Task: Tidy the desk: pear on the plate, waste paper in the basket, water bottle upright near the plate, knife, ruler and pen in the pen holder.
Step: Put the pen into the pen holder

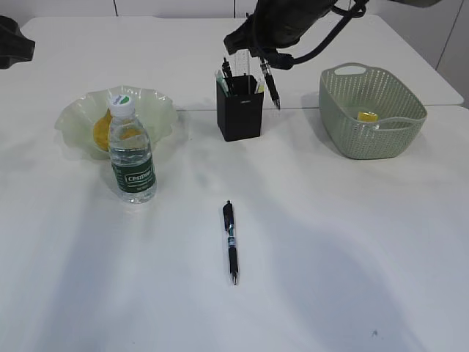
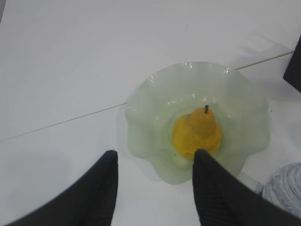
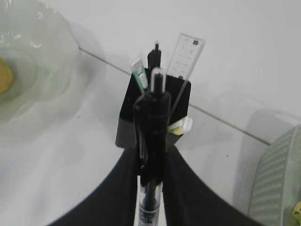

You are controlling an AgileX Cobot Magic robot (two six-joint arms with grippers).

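Right gripper [image 3: 151, 172] clamps a pen [image 3: 151, 136] above the holder [image 3: 153, 115]; left gripper [image 2: 155, 181] gapes empty. Centre the tip over the holder's free gap, clear of the ruler [image 3: 184, 61], then lower and release.

Behind the water bottle [image 1: 132, 158], most of the pear [image 1: 102, 130] is hidden. The right arm [image 1: 282, 26] beyond the pen holder [image 1: 239, 108] leaves the top edge, its gripper indistinct.
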